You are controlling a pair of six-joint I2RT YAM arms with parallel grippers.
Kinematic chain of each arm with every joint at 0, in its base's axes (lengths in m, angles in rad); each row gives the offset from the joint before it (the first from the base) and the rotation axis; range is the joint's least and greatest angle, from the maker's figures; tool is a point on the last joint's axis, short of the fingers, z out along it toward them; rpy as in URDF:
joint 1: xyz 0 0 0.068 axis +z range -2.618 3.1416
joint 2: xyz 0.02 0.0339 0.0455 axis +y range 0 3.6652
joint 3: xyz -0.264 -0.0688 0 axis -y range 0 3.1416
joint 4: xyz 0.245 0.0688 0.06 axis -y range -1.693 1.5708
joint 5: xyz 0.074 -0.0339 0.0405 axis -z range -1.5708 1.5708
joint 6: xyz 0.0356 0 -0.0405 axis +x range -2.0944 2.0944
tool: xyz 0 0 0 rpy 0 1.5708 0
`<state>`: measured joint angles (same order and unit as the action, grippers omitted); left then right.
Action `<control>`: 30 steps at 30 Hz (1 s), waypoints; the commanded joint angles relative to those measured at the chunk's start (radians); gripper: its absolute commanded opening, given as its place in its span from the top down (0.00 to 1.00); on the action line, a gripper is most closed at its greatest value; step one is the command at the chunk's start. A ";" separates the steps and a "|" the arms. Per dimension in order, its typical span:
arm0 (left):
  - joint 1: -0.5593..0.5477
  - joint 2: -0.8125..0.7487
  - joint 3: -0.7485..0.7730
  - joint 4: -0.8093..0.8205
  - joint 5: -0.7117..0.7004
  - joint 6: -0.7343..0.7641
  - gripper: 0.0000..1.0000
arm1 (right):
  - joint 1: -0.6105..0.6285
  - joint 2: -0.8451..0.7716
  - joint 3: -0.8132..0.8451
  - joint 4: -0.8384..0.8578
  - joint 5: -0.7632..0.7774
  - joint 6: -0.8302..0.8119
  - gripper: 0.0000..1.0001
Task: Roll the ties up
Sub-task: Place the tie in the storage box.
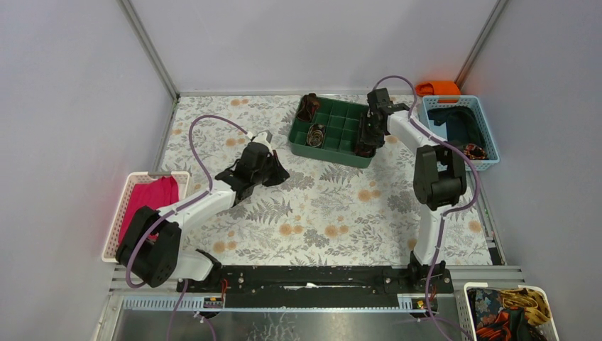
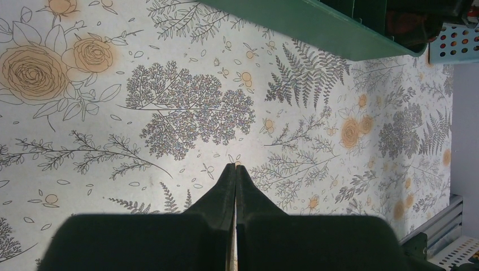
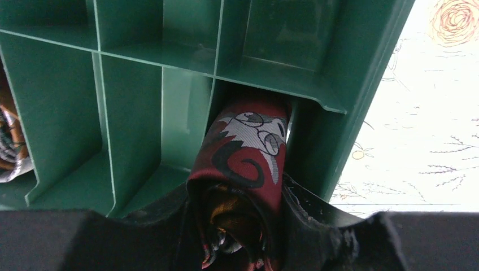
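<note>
Starting wide: the table under its floral-print cloth (image 1: 334, 213) fills the floor of the cell. Toward the far side sits the dark green plastic compartment tray (image 1: 339, 117).

At the left edge sits a white mesh basket (image 1: 117, 220) with a plain pink-red cloth (image 1: 152, 199) in it. At the far right, a light blue mesh basket (image 1: 490, 138) carries a dark navy cloth (image 1: 458, 124).

Now the arms. The left gripper (image 1: 273, 174) hangs over bare cloth, just short of the tray's near left corner. Its wrist view shows the jaws pressed flat together, with nothing between them.

The right gripper (image 1: 369, 138) is down inside the tray, at a compartment along the right-hand wall. Its jaws stand part-way apart, clamped on a rolled dark maroon fabric tie with a grey-and-black motif (image 3: 243, 147). That coil sits squarely between the two fingers, one finger on each flank. Its far end pokes past the fingertips into the compartment, right beside the tray's outer wall.

Two more rolled patterned ties are in the tray. One coil (image 1: 316, 135) is in a left-side compartment, and another (image 1: 308, 106) is at the far left corner.
</note>
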<state>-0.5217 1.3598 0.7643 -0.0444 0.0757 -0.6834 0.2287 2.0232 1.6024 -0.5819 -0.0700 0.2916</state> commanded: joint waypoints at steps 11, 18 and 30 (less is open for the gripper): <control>0.006 0.026 0.013 0.041 0.022 0.008 1.00 | 0.126 0.095 -0.028 -0.095 0.284 0.031 1.00; 0.006 0.012 0.016 0.039 0.014 0.016 1.00 | 0.127 0.101 -0.062 -0.058 0.244 0.051 0.77; 0.007 0.028 0.022 0.037 0.018 0.016 1.00 | 0.127 0.025 -0.006 -0.055 0.247 0.026 0.00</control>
<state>-0.5217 1.3785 0.7647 -0.0425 0.0868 -0.6823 0.3500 2.0006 1.6089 -0.5598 0.2188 0.3149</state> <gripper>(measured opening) 0.006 0.987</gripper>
